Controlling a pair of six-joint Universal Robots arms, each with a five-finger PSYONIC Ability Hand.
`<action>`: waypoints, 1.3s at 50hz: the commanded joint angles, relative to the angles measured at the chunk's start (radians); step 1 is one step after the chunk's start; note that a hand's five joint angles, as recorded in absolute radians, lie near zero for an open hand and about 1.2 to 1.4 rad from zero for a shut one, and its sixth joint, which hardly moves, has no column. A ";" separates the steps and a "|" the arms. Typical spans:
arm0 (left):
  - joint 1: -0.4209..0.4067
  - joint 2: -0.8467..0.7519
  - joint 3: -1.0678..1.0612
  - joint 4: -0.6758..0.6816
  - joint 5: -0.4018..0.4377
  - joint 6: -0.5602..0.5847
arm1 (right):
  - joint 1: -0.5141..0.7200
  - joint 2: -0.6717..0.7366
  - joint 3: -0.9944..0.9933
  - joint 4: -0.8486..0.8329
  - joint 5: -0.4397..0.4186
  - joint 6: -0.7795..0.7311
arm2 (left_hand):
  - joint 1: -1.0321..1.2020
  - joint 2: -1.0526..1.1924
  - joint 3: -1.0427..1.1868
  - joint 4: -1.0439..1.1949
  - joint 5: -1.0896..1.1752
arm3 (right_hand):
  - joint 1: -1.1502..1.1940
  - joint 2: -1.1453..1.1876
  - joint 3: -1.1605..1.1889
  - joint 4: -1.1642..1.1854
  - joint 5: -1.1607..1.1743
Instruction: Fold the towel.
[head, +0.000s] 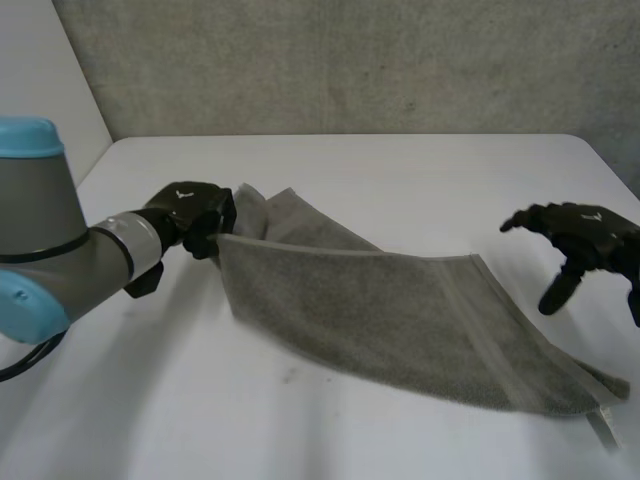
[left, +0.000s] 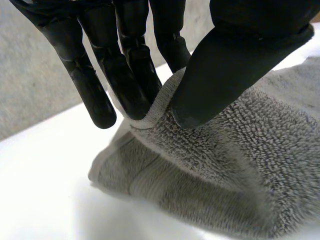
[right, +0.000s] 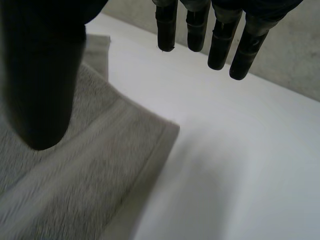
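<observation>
Our left hand (head: 193, 212) pinched the towel (head: 400, 310) by a corner, fingers (left: 127, 80) shut on it. Our right hand (head: 582, 236) hung open nearby.

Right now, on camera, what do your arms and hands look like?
The left arm is a thick grey cylinder with light-blue caps and a silver wrist ring. The left hand and right hand are matte black, each with a small white mark on its back and segmented, round-tipped fingers.
</observation>
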 joint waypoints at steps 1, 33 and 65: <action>-0.015 0.165 -0.077 -0.038 0.001 0.018 | 0.196 0.166 -0.292 0.112 0.028 0.116 | 0.207 0.181 0.183 0.180 0.195 | -0.064 -0.077 -0.071 -0.086 -0.063; -0.055 0.345 -0.083 -0.118 -0.005 0.101 | 0.527 0.718 -0.992 0.276 0.053 0.107 | 0.207 0.181 0.183 0.180 0.195 | 0.874 0.862 0.868 0.852 0.875; -0.058 -0.020 0.706 0.215 -0.267 0.004 | 0.530 0.539 -1.405 -0.039 0.502 -0.235 | 0.207 0.181 0.183 0.180 0.195 | 1.157 1.145 1.151 1.135 1.159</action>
